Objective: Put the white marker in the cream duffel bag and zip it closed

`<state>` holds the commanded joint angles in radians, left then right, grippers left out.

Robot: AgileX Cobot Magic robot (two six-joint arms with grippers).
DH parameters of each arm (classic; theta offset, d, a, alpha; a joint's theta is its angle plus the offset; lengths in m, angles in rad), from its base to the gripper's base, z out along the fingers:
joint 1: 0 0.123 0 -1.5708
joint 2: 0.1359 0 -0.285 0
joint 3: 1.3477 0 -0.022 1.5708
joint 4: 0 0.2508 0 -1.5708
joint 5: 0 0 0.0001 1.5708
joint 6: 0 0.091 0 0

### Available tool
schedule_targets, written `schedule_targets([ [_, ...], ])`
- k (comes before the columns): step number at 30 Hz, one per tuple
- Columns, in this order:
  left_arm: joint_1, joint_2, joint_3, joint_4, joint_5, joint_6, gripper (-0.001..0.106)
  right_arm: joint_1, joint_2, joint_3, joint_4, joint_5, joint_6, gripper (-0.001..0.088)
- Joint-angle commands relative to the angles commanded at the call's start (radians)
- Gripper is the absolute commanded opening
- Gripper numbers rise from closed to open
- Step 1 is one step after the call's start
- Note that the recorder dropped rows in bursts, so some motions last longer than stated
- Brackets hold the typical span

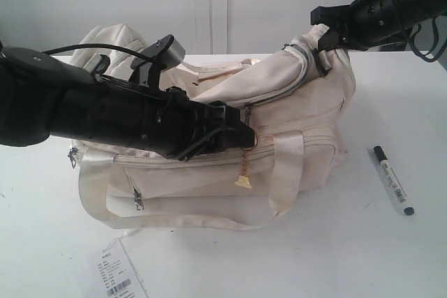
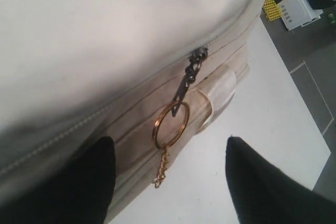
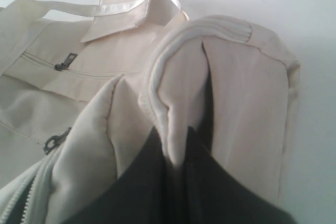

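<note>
- A paper tag [image 1: 115, 273] lies flat at the front of the bench [image 1: 314, 256], just before the bag [image 1: 307, 109]. It has no part in the job.
- The left tool [image 1: 241, 134] sits low against the bag's front, by the zip pull [image 2: 190, 74] and its gold ring [image 2: 170, 124]. Its two black fingertips [image 2: 89, 182] stand apart with nothing between them, so it is released. The wrist view looks straight at the pull, so I judge it is lining up to take the pull and work the zip.
- The right tool [image 1: 328, 33] is clenched on a fold of cream cloth at the bag's right end, with a finger on each side of the fold. That end is lifted, probably to keep the soft top taut and the mouth reachable.
- The marker [image 1: 392, 179] lies on the bench to the right of the bag, near it but not touching, and no tool is on it. It is not yet in the bag.
- How far the top zip stands open I cannot tell. Both steps look undone.
</note>
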<state>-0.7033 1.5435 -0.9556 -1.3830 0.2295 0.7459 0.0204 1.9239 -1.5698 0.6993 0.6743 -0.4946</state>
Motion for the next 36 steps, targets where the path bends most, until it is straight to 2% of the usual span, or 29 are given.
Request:
schedule_targets([
  [6,-0.009,0.003,0.0,-0.036,-0.014,0.017,0.064,0.0,0.0,0.0,0.0,0.0,0.0,0.0],
  [16,-0.009,0.003,0.0,-0.095,0.038,0.017,0.064,0.0,0.0,0.0,0.0,0.0,0.0,0.0],
  [22,-0.009,0.009,0.0,-0.231,0.024,0.151,0.064,0.0,0.0,0.0,0.0,0.0,0.0,0.0],
  [28,-0.009,0.057,-0.004,-0.231,0.023,0.175,0.064,0.0,0.0,0.0,0.0,0.0,0.0,0.0],
  [33,-0.011,0.073,-0.047,-0.241,0.091,0.175,0.064,0.0,0.0,0.0,0.0,0.0,0.0,0.0],
  [36,-0.027,0.073,-0.064,-0.239,0.041,0.191,0.064,0.0,0.0,0.0,0.0,0.0,0.0,0.0],
])
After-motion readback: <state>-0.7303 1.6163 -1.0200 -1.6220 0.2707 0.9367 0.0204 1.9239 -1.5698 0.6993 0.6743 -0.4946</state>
